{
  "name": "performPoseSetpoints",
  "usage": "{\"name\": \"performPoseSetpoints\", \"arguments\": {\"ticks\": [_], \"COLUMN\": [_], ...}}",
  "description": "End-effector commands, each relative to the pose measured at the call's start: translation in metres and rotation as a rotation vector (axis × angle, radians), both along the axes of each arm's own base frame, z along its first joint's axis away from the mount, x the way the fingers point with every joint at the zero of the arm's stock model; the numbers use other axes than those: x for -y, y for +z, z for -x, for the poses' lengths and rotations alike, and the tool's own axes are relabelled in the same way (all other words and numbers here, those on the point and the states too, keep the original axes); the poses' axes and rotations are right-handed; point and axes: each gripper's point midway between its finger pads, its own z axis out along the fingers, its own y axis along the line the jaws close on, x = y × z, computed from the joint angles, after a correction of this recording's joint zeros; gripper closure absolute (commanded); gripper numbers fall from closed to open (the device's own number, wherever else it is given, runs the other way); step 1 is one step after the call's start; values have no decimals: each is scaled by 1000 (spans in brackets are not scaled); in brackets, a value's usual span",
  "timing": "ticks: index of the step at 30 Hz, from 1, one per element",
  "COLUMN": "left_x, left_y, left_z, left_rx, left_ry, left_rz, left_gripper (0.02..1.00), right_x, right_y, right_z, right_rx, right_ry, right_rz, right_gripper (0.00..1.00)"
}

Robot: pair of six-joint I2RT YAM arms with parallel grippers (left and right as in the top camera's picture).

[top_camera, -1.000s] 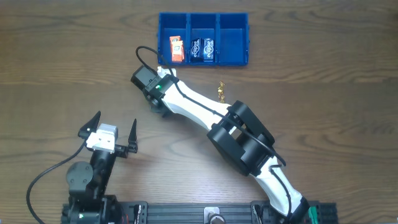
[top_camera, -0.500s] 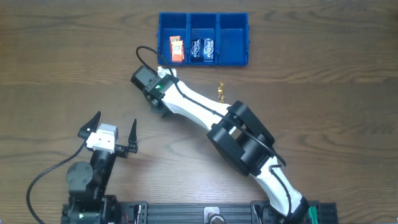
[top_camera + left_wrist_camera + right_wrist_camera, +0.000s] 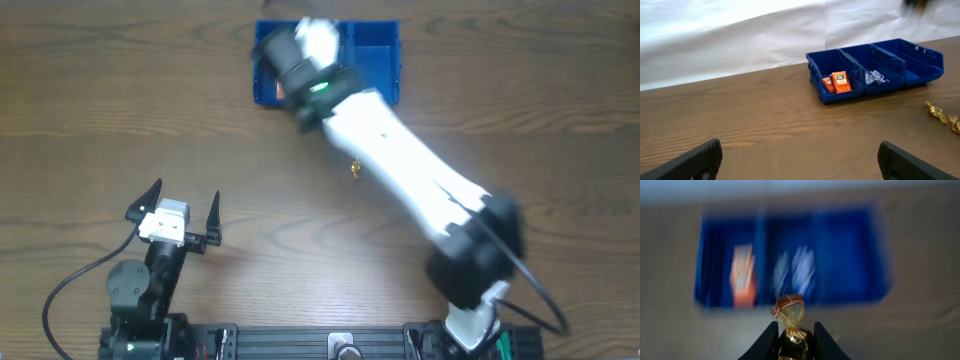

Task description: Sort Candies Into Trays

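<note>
"What moved?"

"The right arm has swung up to the blue tray (image 3: 375,40). The right claw (image 3: 792,330) is clamped on one gold candy (image 3: 789,311)."

"Count?"

"Two more gold candies lie loose on the surface (image 3: 500,120). Two orange packs (image 3: 836,82), two blue packets (image 3: 794,272), blurred. The left claw (image 3: 186,195) stands apart."

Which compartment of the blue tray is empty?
The end compartment farthest from the orange candies; the middle one holds blue-wrapped candies, the other end the orange ones.
</note>
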Motion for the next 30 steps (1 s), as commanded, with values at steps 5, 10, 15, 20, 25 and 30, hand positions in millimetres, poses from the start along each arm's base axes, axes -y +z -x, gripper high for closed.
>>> {"name": "performPoseSetpoints", "arguments": {"ticks": [5, 10, 15, 20, 25, 30], "left_x": [3, 3, 3, 3, 3, 3], "left_y": [-17, -17, -17, -17, -17, -17], "left_z": [2, 2, 2, 2, 2, 2], "left_rx": [-52, -52, -52, -52, -52, -52], "left_ry": [-19, -19, -19, -19, -19, -19], "left_rz": [-5, -5, -5, -5, -5, -5], "left_gripper": [20, 20, 20, 20, 20, 20], "right_x": [86, 93, 97, 100, 99, 98], "right_y": [-3, -43, -79, -92, -98, -102], "right_z": [-62, -81, -94, -102, -108, -116], "right_rx": [44, -18, -63, -74, -65, -42], "right_ry": [-78, -69, -64, -59, -55, -58], "right_rz": [102, 66, 84, 50, 52, 43], "right_gripper": [785, 787, 787, 787, 787, 787]}}
